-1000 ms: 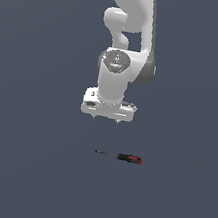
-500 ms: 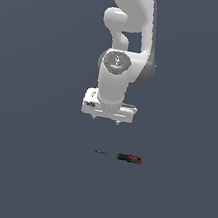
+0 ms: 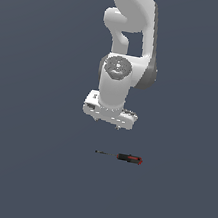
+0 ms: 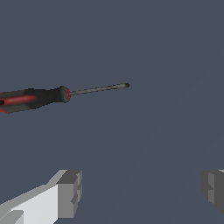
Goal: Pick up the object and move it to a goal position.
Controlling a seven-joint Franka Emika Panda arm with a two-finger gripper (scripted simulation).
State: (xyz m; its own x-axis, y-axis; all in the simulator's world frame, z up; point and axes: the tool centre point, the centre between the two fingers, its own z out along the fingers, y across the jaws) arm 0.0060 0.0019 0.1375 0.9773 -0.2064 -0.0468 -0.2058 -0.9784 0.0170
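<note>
The screwdriver (image 3: 122,157) lay flat on the plain dark grey surface (image 3: 24,167), untouched. In the exterior view its red-and-black handle pointed toward the exterior view's right and its thin dark shaft ran toward the exterior view's left, the shaft so fine there that its tip was hard to make out.

The gripper (image 3: 107,123) hung above the surface, pointed downward, at the end of the white arm (image 3: 125,43). In the exterior view it appeared above the screwdriver in the picture, well apart from it, with bare surface showing between them; how far it stood behind or over the tool could not be judged from that single angle.

The wrist view showed the two grey fingertips (image 4: 70,193) set wide apart, with nothing between them but bare surface. The claw was therefore spread and held nothing. In the same view the screwdriver (image 4: 48,96) lay clear of the fingers and outside the gap between them, its handle partly cut off by the frame edge and its shaft fully visible to the tip. No contact between gripper and tool was observed in either view.
</note>
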